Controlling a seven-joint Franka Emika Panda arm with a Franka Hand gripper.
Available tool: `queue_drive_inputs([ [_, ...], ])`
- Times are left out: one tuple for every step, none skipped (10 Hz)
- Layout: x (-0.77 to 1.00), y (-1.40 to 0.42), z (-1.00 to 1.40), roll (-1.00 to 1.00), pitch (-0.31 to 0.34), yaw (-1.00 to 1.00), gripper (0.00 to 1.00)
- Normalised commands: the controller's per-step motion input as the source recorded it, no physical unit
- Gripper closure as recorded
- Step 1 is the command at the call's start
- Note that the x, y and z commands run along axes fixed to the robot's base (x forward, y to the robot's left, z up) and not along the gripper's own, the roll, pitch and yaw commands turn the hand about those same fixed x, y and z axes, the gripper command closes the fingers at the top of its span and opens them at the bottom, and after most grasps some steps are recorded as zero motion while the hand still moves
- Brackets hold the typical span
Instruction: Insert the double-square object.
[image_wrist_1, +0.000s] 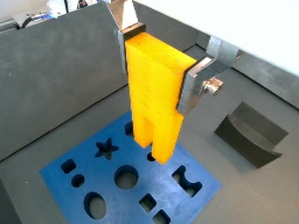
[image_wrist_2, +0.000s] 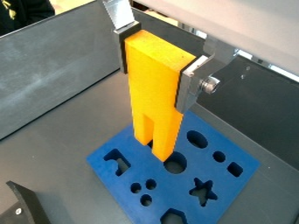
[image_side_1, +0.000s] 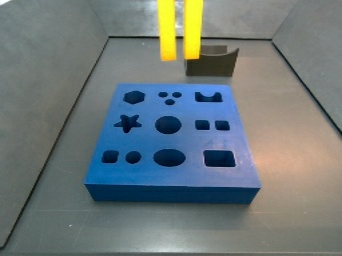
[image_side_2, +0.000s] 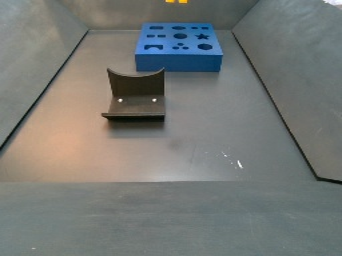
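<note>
Legs downward, the double-square object (image_wrist_1: 158, 96) hangs upright, long axis vertical, clamped at its solid upper block between the jaws of the gripper (image_wrist_2: 158, 59). In both wrist views it is above the blue board (image_wrist_2: 176, 171), clear of its holes. In a side view the board lies toward the surface's (image_side_2: 201, 150) far edge, the fixture (image_side_2: 134, 95) nearer the middle.

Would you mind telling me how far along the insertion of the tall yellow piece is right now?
Done: the tall bright yellow plastic double-square object is gripped between the end effector fingers and lifted. In hand: it hangs upright above the blue board with shaped holes, legs down, in both wrist views. Left: its legs are not yet in any hole; aligning and lowering remain. The dark grey notched block sits apart.
</note>
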Motion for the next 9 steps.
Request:
queue_drive_inputs([
  [0.27, -0.07, -0.18, 0.00, 0.000, -0.07, 1.00],
  [0.38, -0.17, -0.50, 0.00, -0.079, -0.15, 1.00],
  [0.46, -0.21, -0.65, 0.00, -0.114, -0.18, 1.00],
  [0.61, -0.23, -0.68, 0.00, -0.030, -0.20, 1.00],
  [0.77, -0.26, -0.58, 0.02, 0.000, -0.24, 1.00],
  [0.73, -0.23, -0.46, 0.09, 0.090, -0.19, 1.00],
  [0.69, -0.23, -0.35, 0.13, 0.170, -0.16, 1.00],
  [0.73, -0.24, -0.23, 0.13, 0.154, -0.13, 1.00],
  [0.80, -0.23, -0.24, 0.14, 0.119, -0.10, 1.00],
])
